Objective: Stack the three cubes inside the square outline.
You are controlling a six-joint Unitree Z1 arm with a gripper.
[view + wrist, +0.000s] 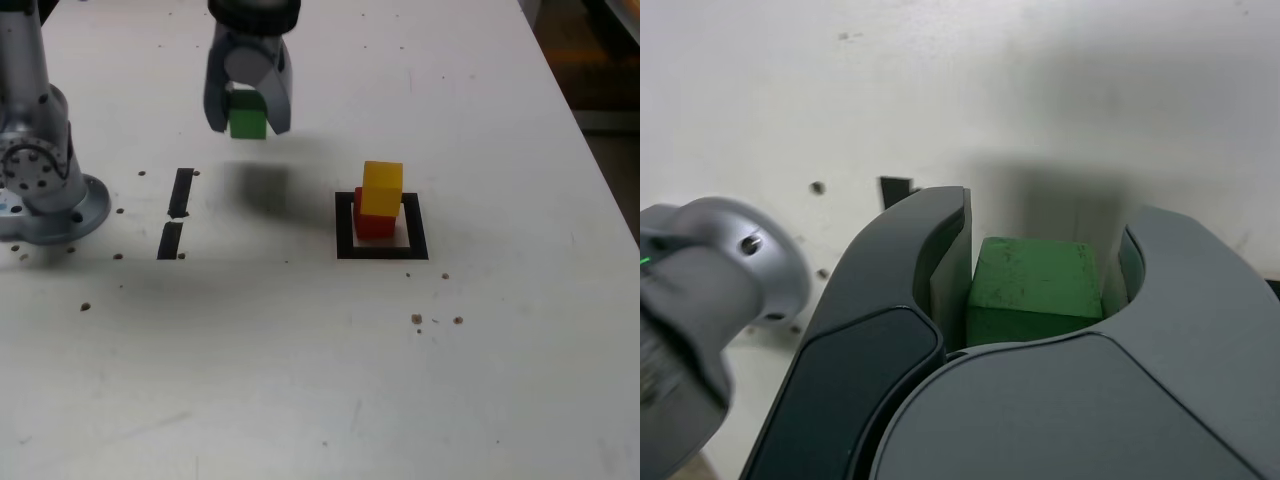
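Pinched between the jaws of the gripper (247, 115) is the green cube (246, 118), held clear of the table (500, 380) above its own shadow. Well off to the exterior view's right of the jaws, the yellow cube (381, 188) sits on the red cube (374, 224) inside the square outline (345, 228).
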